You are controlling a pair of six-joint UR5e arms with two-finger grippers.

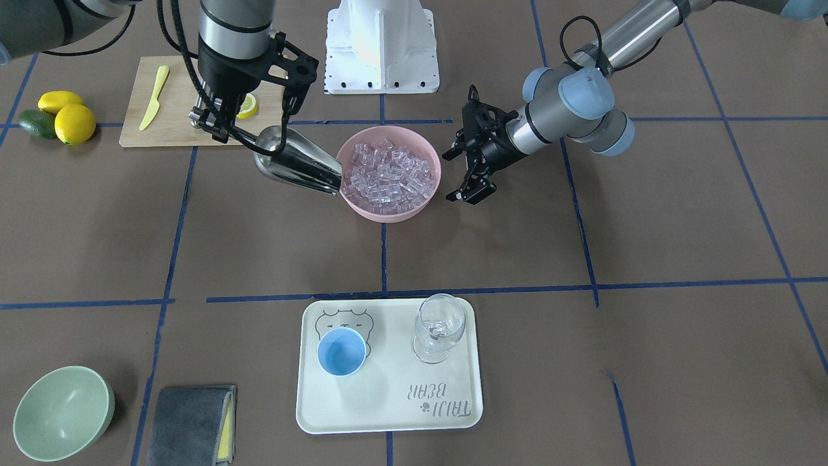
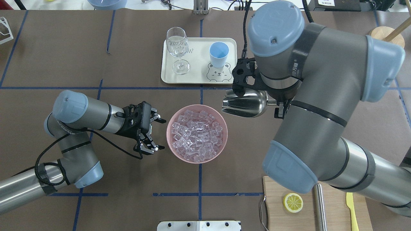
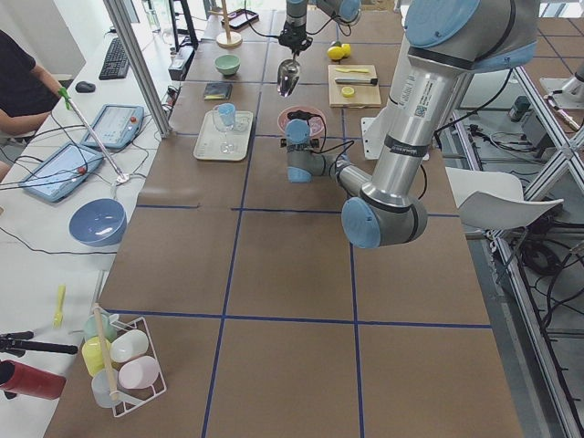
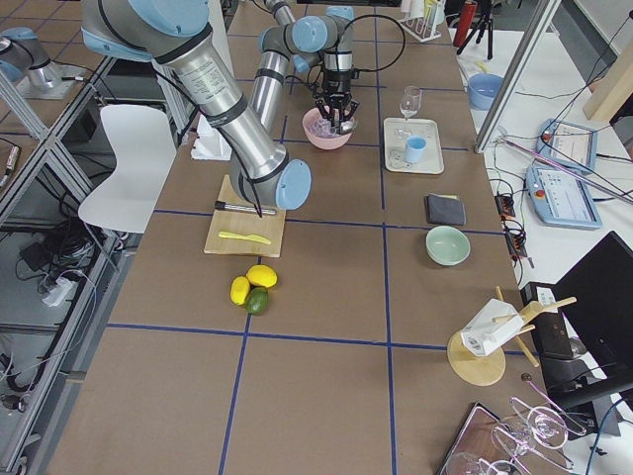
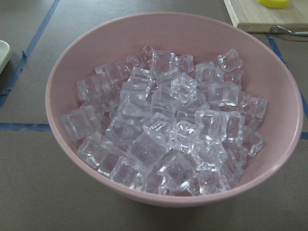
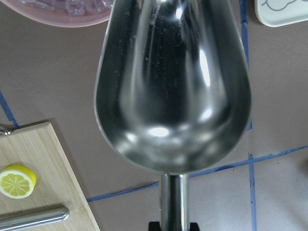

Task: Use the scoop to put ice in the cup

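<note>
Right gripper [image 1: 212, 122] clamped on scoop [image 1: 294, 162] handle, fingers partly hidden by the wrist; scoop trough empty. Left gripper [image 2: 161, 134] spread wide, ice [image 2: 196, 133] in pink bowl [image 1: 388, 215] just ahead of it. Cup [image 1: 341, 351] well apart from both, on tray [image 1: 388, 401].

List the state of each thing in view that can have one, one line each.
right hand, shut on the handle of the scoop.
scoop, empty, mouth toward the pink bowl.
left hand, open, beside the pink bowl.
ice, piled in the pink bowl.
cup, upright, empty, on the tray.
wine glass, upright, empty.
</note>
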